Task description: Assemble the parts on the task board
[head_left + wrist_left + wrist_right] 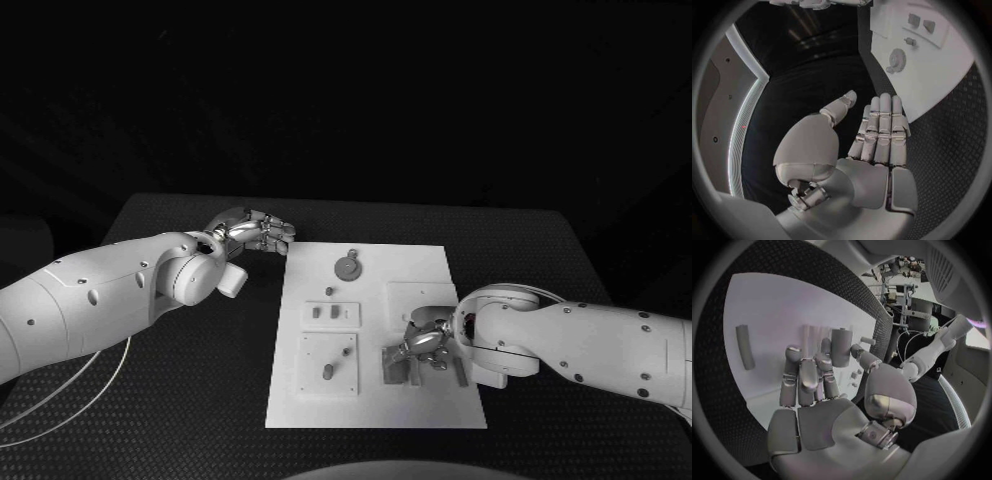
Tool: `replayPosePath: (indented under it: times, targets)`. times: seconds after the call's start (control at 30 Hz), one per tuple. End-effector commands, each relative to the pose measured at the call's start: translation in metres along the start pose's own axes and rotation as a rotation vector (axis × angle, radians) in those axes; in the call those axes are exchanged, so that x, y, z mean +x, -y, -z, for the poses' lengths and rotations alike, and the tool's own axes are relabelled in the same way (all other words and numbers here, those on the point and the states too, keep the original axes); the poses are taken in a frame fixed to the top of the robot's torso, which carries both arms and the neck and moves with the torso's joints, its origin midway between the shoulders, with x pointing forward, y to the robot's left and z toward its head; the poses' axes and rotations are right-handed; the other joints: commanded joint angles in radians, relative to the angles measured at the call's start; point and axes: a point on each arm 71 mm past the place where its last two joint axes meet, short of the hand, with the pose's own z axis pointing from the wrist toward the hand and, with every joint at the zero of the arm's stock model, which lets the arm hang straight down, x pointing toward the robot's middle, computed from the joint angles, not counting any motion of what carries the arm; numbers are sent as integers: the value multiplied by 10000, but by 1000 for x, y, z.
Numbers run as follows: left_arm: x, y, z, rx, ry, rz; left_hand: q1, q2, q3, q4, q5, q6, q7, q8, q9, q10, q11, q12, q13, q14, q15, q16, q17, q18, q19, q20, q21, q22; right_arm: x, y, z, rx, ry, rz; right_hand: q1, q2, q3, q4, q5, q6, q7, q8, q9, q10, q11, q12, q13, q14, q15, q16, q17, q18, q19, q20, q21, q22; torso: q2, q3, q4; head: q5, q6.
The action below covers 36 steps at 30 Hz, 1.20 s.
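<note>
The white task board lies mid-table. On it are a round toothed part, a small peg, two small blocks and further pieces in the near-left plate. My right hand is low over the board's right half. In the right wrist view this hand is part open and empty, an upright grey cylinder just beyond its fingertips. My left hand hovers past the board's far left corner. The left wrist view shows this hand flat, fingers straight, holding nothing; the toothed part lies beyond it.
A grey bar lies flat on the board beside my right hand. Black matting surrounds the board on all sides. A thin pale cable loops over the table's near left.
</note>
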Motion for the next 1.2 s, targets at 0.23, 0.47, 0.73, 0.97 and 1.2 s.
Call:
replayPosePath:
  times: [0.23, 0.47, 0.73, 0.97, 1.2]
  targets:
    - [2, 2, 0, 84, -156, 15, -41, -39, -27, 12, 13, -60, -13, 56, -15, -64, -32, -36, 11, 42, 7, -46, 15, -98, -7, -2, 29, -17, 13, 3, -3, 130, -669, 361, -65, -336, -1, 369, 1, -135, 30, -31, 33, -104, -24, -54, -6, -172, 8, 73, -102, 129, -54, 43, -51, 153, 3, -5, 6, 4, 2]
    - [2, 2, 0, 80, -149, 14, -45, -41, -29, 15, 13, -61, -13, 56, -16, -64, -31, -36, 12, 42, 8, -51, 21, -99, -8, -1, 29, -18, 13, 2, -3, 114, -648, 310, -102, -359, -14, 442, 2, -139, 30, -30, 40, -111, -23, -51, -4, -178, 9, 87, -109, 129, -61, 45, -49, 155, 1, -8, 4, 10, -6]
    - [2, 2, 0, 71, -137, 13, -48, -39, -29, 19, 13, -62, -13, 57, -16, -64, -31, -36, 13, 44, 8, -57, 27, -99, -9, -1, 29, -19, 12, 2, -3, 91, -531, 217, -169, -418, -34, 554, 2, -147, 30, -30, 50, -119, -24, -46, -2, -203, 9, 102, -146, 129, -71, 45, -48, 156, 1, -8, 6, 12, 14]
    - [1, 2, 0, 75, -120, 11, -48, -40, -28, 20, 14, -62, -13, 57, -17, -65, -31, -37, 14, 45, 8, -61, 33, -99, -9, -1, 29, -19, 10, 3, -1, -92, -188, 63, -144, -431, -27, 556, 3, -149, 28, -28, 54, -120, -26, -42, 0, -195, 7, 113, -140, 129, -71, 39, -45, 157, -4, -6, 7, 7, 35]
    - [1, 2, 0, 87, -108, 8, -47, -39, -28, 22, 14, -62, -13, 58, -17, -65, -31, -36, 15, 46, 8, -65, 38, -99, -9, -2, 29, -19, -2, 8, 15, -809, 596, -321, 116, -343, -9, 415, 2, -104, 10, 30, 121, -105, -41, -11, 8, -154, -7, 158, -143, 129, -43, 10, -13, 163, -8, 2, 0, 4, 100]
